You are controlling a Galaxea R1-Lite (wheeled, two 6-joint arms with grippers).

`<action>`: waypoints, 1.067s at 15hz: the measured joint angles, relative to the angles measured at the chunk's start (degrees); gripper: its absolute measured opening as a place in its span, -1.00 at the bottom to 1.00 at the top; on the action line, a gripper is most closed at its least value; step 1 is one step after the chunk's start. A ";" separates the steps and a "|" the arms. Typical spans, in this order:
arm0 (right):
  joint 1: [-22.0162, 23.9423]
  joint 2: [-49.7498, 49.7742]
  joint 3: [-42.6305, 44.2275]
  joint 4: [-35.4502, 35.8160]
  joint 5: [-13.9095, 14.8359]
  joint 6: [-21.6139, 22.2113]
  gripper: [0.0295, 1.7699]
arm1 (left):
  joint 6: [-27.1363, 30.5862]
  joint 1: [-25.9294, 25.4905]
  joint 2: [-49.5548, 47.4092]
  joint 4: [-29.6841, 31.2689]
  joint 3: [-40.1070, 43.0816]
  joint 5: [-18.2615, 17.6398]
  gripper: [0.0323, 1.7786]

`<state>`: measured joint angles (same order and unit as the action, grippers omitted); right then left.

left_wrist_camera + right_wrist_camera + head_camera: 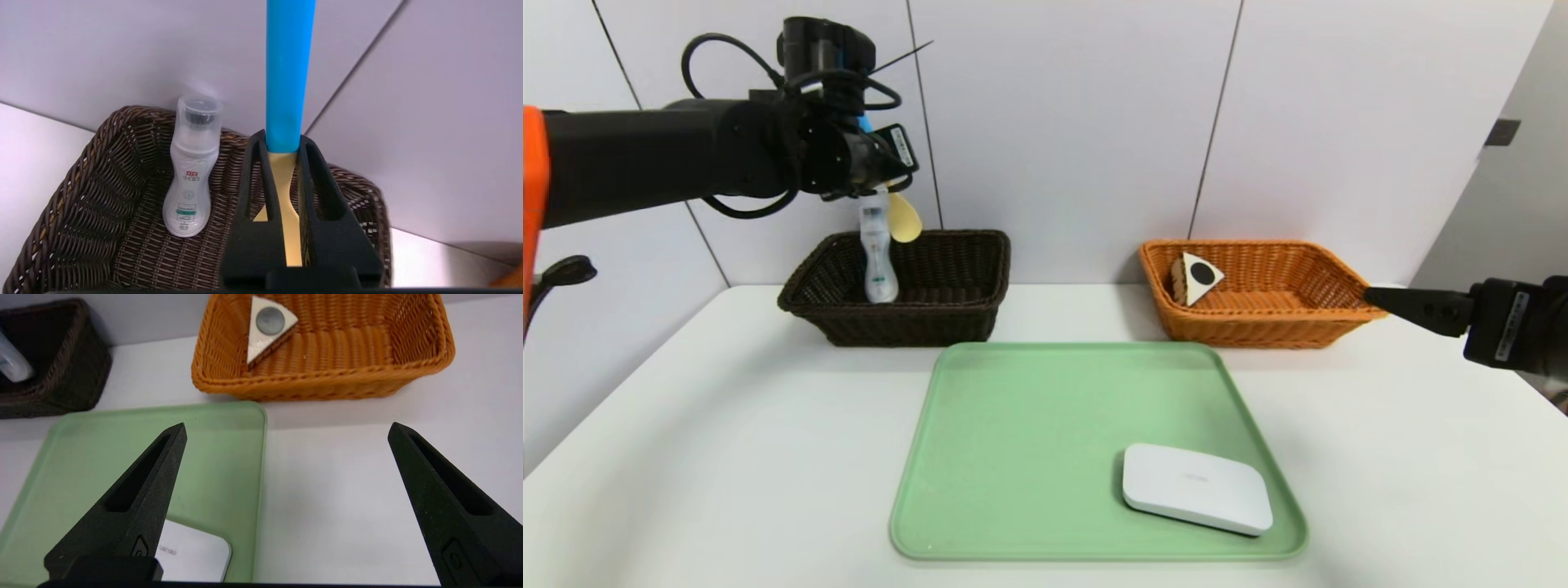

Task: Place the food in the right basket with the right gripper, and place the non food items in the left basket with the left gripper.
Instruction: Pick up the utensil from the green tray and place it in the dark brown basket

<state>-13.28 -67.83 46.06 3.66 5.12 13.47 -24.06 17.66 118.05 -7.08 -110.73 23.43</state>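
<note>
My left gripper (880,169) hangs above the dark brown left basket (968,282), shut on a spoon (288,73) where its blue handle meets the yellow part. The spoon's yellow bowl (904,218) hangs over the basket (81,204). A clear-white bottle (878,261) stands inside that basket (191,175). The cake slice (1199,278) leans in the orange right basket (1282,269), pale underside showing (267,326). A flat white box (1196,488) lies on the green tray. My right gripper (287,428) is open and empty, high above the table's right side (1376,296).
The green tray (1029,441) takes up the table's middle front, between me and the two baskets. Its right edge (261,457) lies under the right gripper's view. A white wall stands right behind the baskets.
</note>
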 joint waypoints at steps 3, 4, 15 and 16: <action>-0.02 0.00 0.22 3.25 -0.13 -0.02 0.92 | -0.18 -0.13 1.73 0.39 1.79 0.11 -0.85; -0.04 0.00 0.24 3.30 -0.13 -0.05 0.92 | -0.21 -0.13 2.18 0.37 1.99 0.13 -0.85; -0.06 -1.40 3.04 3.23 -0.11 -0.20 0.92 | -0.44 -0.17 5.49 2.35 3.12 -0.06 -0.85; -0.06 -1.62 3.17 3.21 -0.09 -0.24 0.92 | -0.57 -0.20 5.53 2.40 3.73 -0.04 -0.85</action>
<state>-13.34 -69.45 49.23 6.86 5.03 13.23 -24.64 17.47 123.59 -4.68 -107.00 23.39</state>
